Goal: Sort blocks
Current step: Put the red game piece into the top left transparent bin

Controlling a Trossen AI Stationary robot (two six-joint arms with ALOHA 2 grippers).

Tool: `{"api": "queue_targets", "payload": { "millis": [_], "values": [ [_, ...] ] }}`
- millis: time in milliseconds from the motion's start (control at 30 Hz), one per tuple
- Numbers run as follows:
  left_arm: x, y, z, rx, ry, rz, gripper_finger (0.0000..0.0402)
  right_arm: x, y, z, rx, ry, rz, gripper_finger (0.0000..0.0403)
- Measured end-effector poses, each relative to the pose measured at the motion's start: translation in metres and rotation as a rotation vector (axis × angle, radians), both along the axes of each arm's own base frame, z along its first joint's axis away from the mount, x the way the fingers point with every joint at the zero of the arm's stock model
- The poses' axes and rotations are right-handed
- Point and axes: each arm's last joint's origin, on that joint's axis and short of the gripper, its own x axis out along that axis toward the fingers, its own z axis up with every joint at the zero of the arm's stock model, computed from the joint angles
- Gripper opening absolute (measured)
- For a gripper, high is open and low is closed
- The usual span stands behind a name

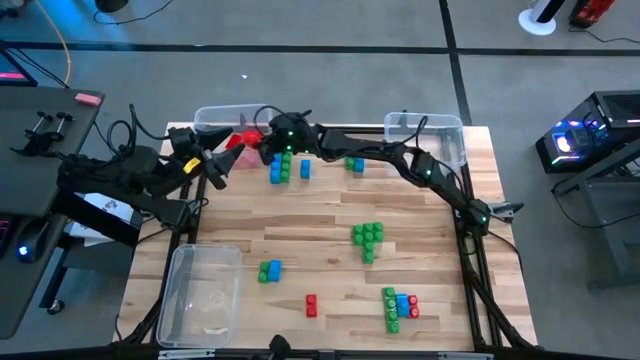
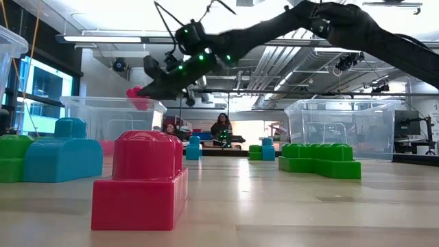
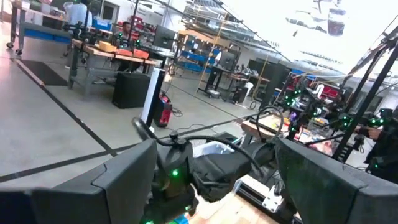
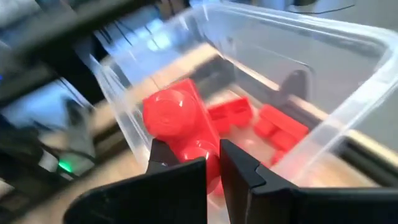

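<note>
My right gripper reaches across the table's far side to the far left corner and is shut on a red block. The block hangs over the near rim of a clear bin that has several red blocks lying on its floor. In the high view the held block shows at that bin. My left gripper waits open at the table's left edge, with nothing between its fingers. Green, blue and red blocks lie loose on the table. My right gripper pinches the red block between its two fingers by the end nearest the wrist. The fingers slant downward, coming from the table's right. The block's studded end sticks out past the fingertips. In the low view the block hangs at the bin's rim.
A second clear bin stands at the far right and a third at the near left. Small blue and green clusters lie just near of the right arm. A mixed cluster and one red block lie near the front edge.
</note>
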Motion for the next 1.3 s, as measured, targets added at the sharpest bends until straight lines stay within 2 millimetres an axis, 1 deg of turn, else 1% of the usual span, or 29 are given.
{"api": "queue_targets", "payload": {
  "millis": [133,267,400,633,733,867,933,1100,1300],
  "values": [
    [0.000,0.000,0.000,0.012,0.011,0.001,0.0314,-0.004,0.000,0.019,-0.080,0.101,-0.007,0.0000],
    [0.000,0.000,0.000,0.037,0.029,0.003,0.0314,-0.010,-0.003,0.035,-0.115,0.119,-0.013,0.0000],
    [-0.001,0.000,0.000,0.049,0.038,0.004,0.0314,-0.015,-0.002,0.039,-0.082,0.145,-0.022,0.0000],
    [-0.001,0.000,0.000,0.049,0.037,0.004,0.0314,-0.011,-0.002,0.048,-0.076,0.045,-0.041,0.0000],
    [-0.001,0.000,0.000,0.048,0.037,0.004,0.0314,-0.009,-0.001,0.041,-0.062,0.053,-0.042,0.0000],
    [-0.001,0.000,0.000,0.048,0.035,0.004,0.0314,-0.001,0.002,0.019,0.023,0.060,-0.061,0.0000],
    [-0.001,0.000,0.000,0.047,0.035,0.004,0.0314,0.002,0.005,0.009,0.028,0.083,-0.053,0.0000],
    [-0.001,0.000,0.000,0.047,0.035,0.004,0.0314,0.001,0.010,0.005,-0.001,0.152,-0.006,0.0000],
    [-0.001,0.000,0.000,0.048,0.036,0.004,0.0314,-0.005,0.008,0.012,-0.015,0.194,0.040,0.0000]
  ]
}}
